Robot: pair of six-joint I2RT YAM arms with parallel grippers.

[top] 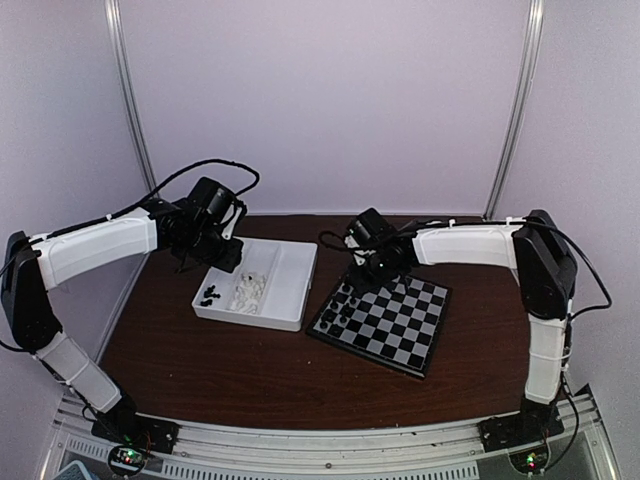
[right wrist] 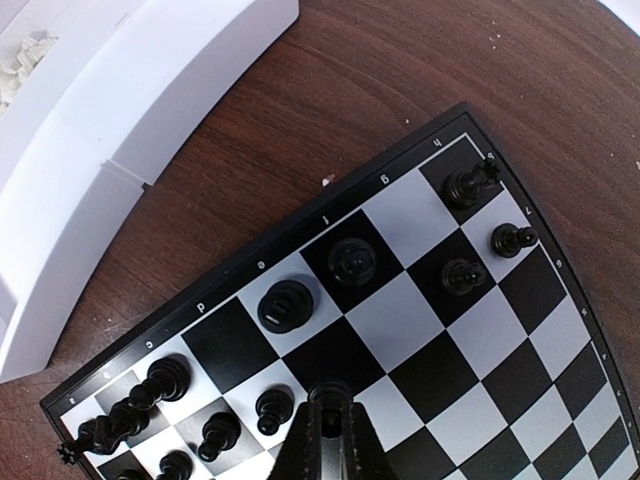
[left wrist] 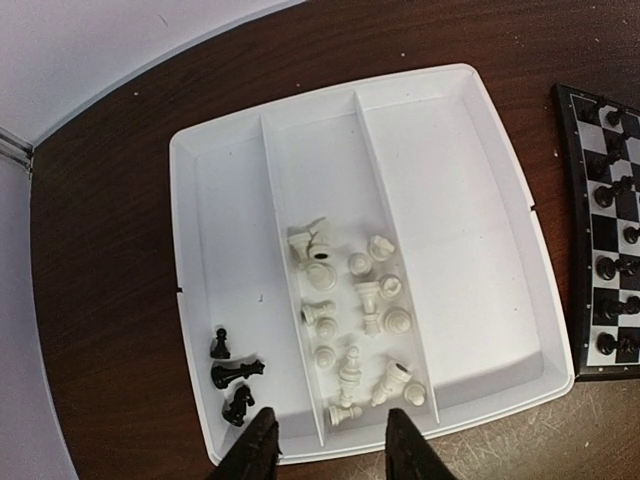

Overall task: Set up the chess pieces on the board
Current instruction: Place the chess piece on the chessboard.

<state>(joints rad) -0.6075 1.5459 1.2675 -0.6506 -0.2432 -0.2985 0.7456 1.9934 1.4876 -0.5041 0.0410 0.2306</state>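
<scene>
**Left claw spread above the tray, right claw pressed together over the board**

Your left arm (top: 100,248) rose from its base to a high elbow at the far left. Its forearm then ran right, which put the left claw (left wrist: 333,445) above the left side of the white tray (left wrist: 450,200). The claw was spread. In its wrist view the two dark fingers (left wrist: 258,450) stood either side of the divider between the left and middle compartments.

Your right arm (top: 470,243) stood tall at the right and stretched left. It held the right claw (right wrist: 328,398) pointing down over the board's far-left part, with its fingers pressed together above a dark square.

The board (top: 395,325) lay flat on the worktop (top: 200,370), just right of the tray and not touching it. It sat turned out of line with the worktop's edge, one corner aimed near and right. Its squares were black and pale grey inside a thin black rim with small markings.

Black chessmen (right wrist: 350,260) stood on the squares along the board's side nearest the tray, most of them upright and glossy.

The tray's dividers ran near to far. Three more black pieces (left wrist: 232,375) sat at the near end of the left compartment, and one of them lay on its side, pointing across the compartment. The white chessmen (left wrist: 355,330) lay in a loose heap in the middle compartment, and several were tipped over.
</scene>
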